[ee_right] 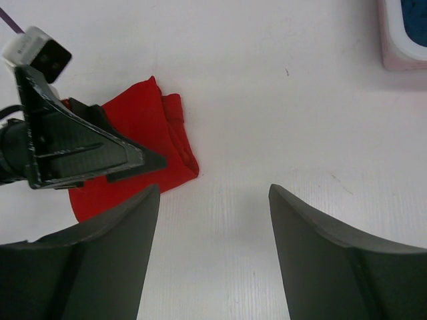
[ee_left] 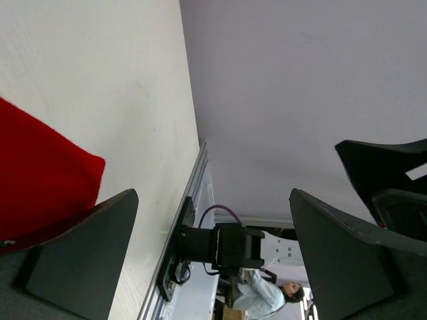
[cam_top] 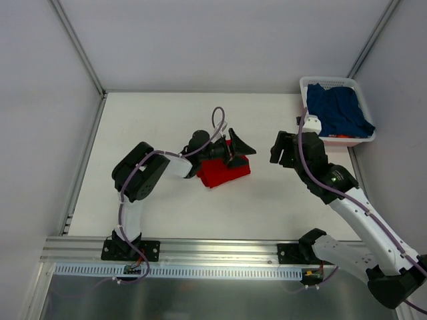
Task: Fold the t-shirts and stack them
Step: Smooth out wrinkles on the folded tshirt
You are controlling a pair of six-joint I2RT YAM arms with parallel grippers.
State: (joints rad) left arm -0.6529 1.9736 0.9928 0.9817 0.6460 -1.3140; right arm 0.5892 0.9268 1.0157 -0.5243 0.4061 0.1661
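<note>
No text, label, brand, number or sign could be read in any of the three views.
</note>
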